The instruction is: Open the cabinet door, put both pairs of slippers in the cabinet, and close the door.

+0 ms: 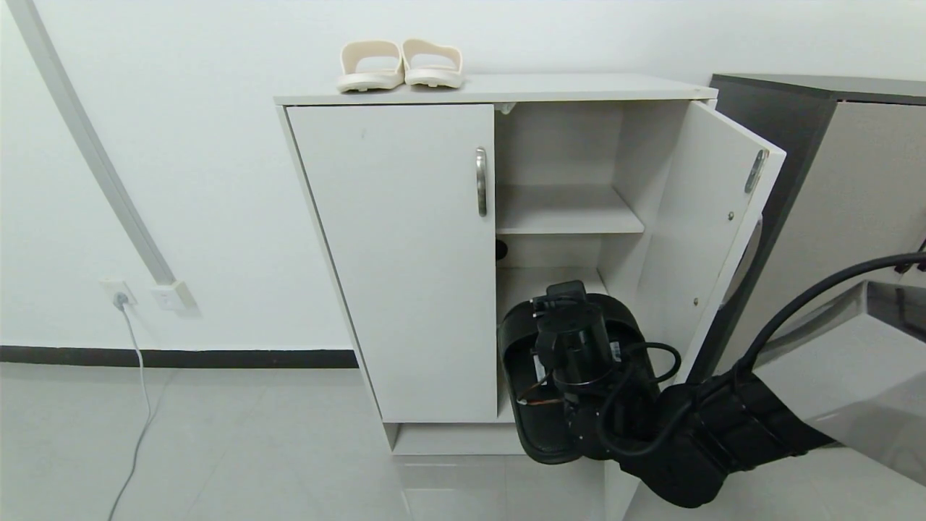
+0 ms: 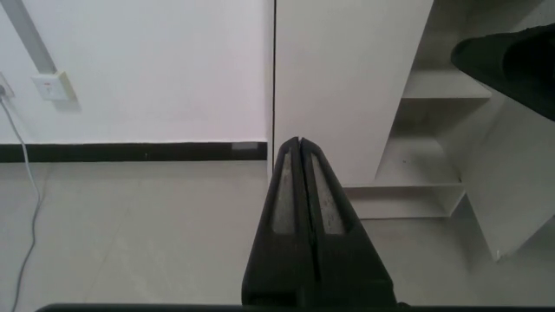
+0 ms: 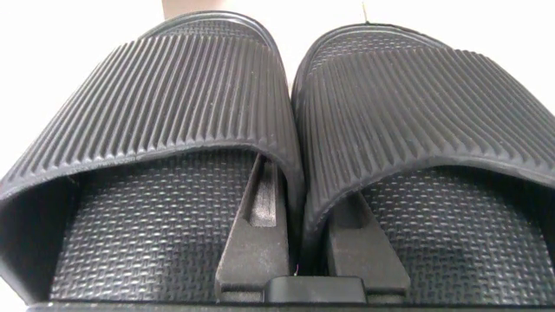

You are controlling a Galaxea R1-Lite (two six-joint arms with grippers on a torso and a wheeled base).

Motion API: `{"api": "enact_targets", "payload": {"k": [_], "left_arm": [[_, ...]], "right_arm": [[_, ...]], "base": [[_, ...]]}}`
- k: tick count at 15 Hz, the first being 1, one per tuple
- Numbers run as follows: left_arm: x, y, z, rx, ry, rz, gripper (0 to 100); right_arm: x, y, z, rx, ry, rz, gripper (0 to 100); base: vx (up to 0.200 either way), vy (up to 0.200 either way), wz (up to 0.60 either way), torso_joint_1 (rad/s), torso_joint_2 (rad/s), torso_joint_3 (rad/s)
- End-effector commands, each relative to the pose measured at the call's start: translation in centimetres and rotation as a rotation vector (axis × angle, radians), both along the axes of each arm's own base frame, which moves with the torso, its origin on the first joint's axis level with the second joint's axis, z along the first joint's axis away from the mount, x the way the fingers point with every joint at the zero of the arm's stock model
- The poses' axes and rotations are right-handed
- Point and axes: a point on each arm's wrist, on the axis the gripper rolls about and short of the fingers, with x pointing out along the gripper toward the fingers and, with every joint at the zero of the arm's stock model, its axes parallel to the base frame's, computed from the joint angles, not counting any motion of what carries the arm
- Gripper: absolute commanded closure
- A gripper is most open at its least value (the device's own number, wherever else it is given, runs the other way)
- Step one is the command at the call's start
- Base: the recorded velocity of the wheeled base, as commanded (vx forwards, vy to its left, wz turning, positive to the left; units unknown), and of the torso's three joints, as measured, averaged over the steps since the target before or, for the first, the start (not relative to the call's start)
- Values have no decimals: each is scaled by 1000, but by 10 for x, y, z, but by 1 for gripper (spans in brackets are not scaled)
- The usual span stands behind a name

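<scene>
A white two-door cabinet (image 1: 394,260) stands against the wall; its right door (image 1: 705,217) is swung open and the left door is closed. A cream pair of slippers (image 1: 401,65) lies on the cabinet top. My right gripper (image 1: 561,325) holds a black pair of slippers (image 1: 539,420) at the open lower compartment; in the right wrist view one finger (image 3: 258,227) sits inside each of the black slippers (image 3: 286,130), pinching the two inner walls together. My left gripper (image 2: 298,152) is shut and empty, low over the floor in front of the cabinet (image 2: 347,87).
A dark grey cabinet (image 1: 825,202) stands right of the open door. A wall socket with a plugged cable (image 1: 119,297) is at the left, its cord trailing over the tiled floor. One inner shelf (image 1: 568,213) is bare.
</scene>
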Motion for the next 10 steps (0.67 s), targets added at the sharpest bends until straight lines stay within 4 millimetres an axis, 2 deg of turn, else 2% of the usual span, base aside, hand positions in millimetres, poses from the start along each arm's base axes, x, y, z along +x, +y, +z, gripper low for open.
{"api": "enact_targets", "payload": {"k": [1,5,10], "left_arm": [[0,0,0,-1,2,1,100],[0,0,0,-1,2,1,100],[0,0,0,-1,0,1,100]], "right_arm": [[-4,-6,5,3,-3,-2,100],[-10,-18,2,-11,12,-12,100],[-12,-47,1,-30,30,-64,100]], "base": [[0,0,0,0,0,0],[0,0,0,0,0,0],[0,0,0,0,0,0]]}}
